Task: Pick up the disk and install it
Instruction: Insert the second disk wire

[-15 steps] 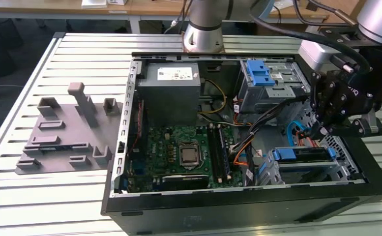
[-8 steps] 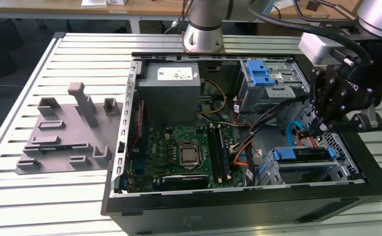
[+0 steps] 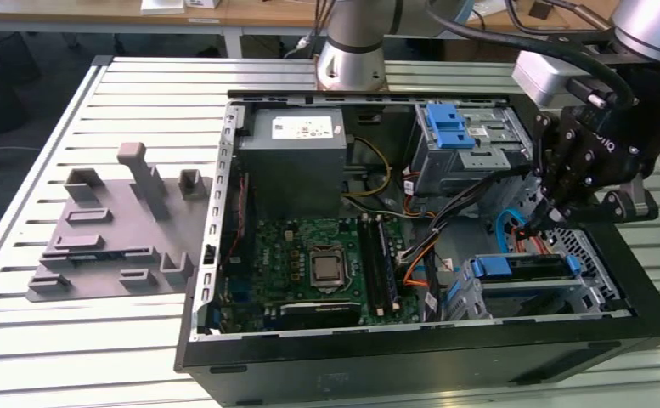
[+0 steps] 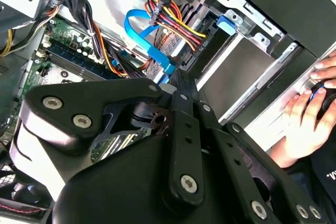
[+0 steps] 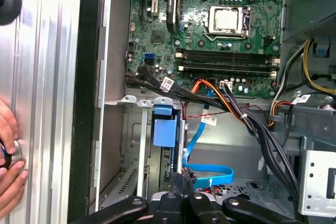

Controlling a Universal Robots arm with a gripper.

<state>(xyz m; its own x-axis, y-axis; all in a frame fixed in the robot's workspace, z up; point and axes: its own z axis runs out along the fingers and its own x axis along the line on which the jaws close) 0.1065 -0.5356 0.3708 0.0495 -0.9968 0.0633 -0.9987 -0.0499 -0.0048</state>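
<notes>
An open computer case (image 3: 420, 357) lies on a slatted metal table (image 3: 35, 340). Inside, a green motherboard (image 3: 307, 263) carries a CPU socket (image 3: 327, 267) – also visible in the first wrist view (image 5: 226, 19). A grey power supply box (image 3: 296, 161) sits above the board in the exterior view. A blue-latched metal drive cage (image 3: 465, 144) occupies the case's corner toward the exterior view's right. A blue flat cable (image 5: 207, 174) and bundled black cables (image 5: 252, 124) cross the interior. A grey moulded fixture (image 3: 120, 229) rests on the table, beside the case on the exterior view's left.
</notes>
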